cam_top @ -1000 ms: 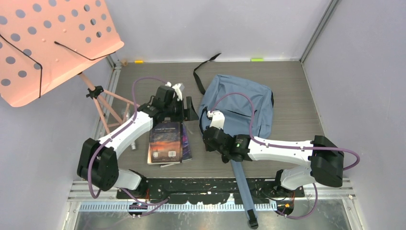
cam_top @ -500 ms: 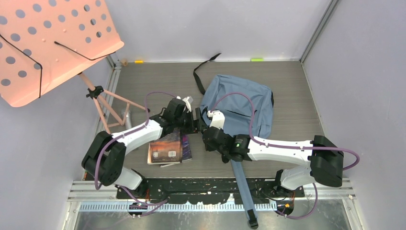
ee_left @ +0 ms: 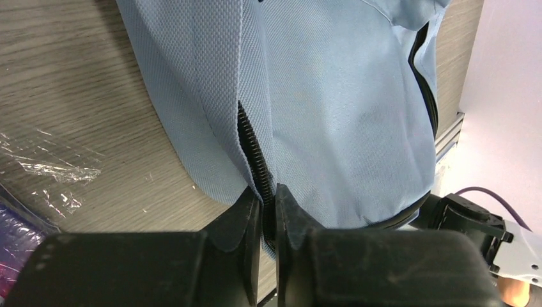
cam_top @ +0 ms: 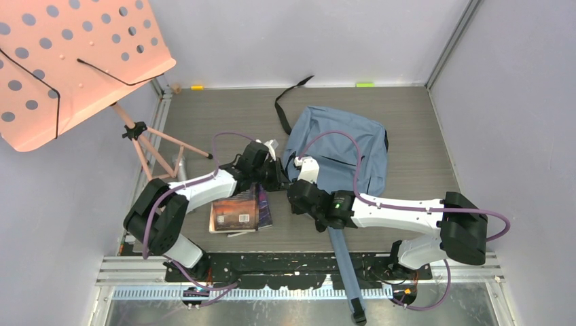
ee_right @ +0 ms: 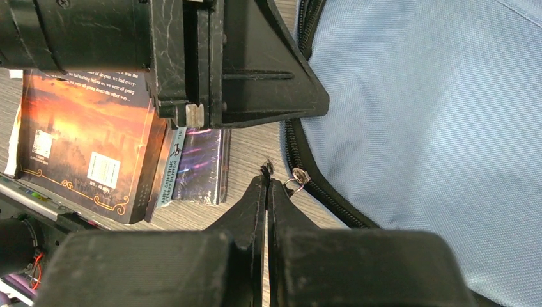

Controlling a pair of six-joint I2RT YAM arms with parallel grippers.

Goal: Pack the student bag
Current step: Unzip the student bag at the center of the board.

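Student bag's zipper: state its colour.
Black zipper, set in the grey-blue student bag; it shows best in the left wrist view.

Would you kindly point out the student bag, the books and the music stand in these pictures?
student bag (cam_top: 370, 146): top external view, the middle of its grey-blue fabric.
books (cam_top: 229, 208): top external view, the top book's orange cover.
music stand (cam_top: 75, 64): top external view, its pink perforated desk.
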